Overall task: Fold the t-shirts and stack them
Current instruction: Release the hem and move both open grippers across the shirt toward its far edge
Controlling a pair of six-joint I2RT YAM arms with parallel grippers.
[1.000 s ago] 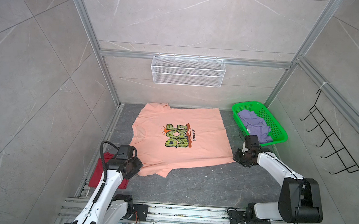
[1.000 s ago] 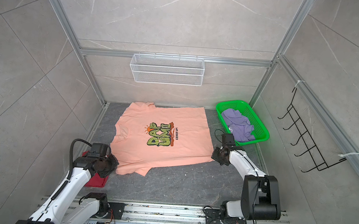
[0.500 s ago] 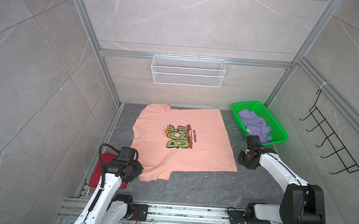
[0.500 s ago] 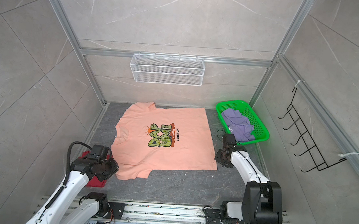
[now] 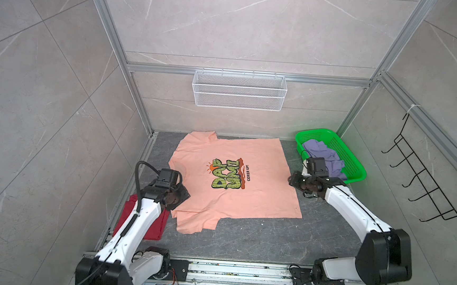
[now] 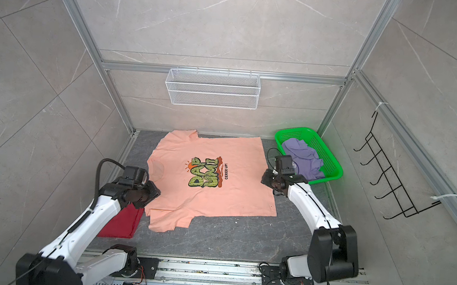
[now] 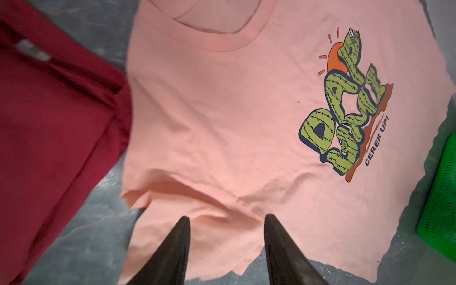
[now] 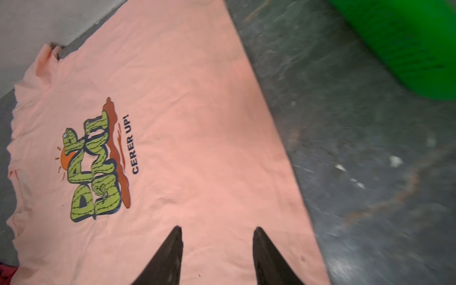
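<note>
Three tees, two baskets and two arms sit in this tiled booth. The biggest thing down there is the peach tee, spread flat and print-up on the grey floor, its collar toward the left arm and its hem toward the right arm. The red tee lies folded by the left wall, just beside the peach one's near sleeve and partly under the left arm. On the floor in the far right corner stands the green basket, with the purple tee bunched inside it and nothing else to see in there. The wire basket hangs on the back wall; I can make out nothing in it. The left gripper hovers over the peach tee's shoulder, below the collar, its jaws apart with only cloth beneath them. The right gripper hangs over the hem side, jaws likewise apart and holding nothing. A second ago both were pinched shut at the tee's near edge, the left by the near sleeve and the right at the near hem corner. Since then they have let go, and the tee lies squarer, its near edge drawn a little toward the front.
</note>
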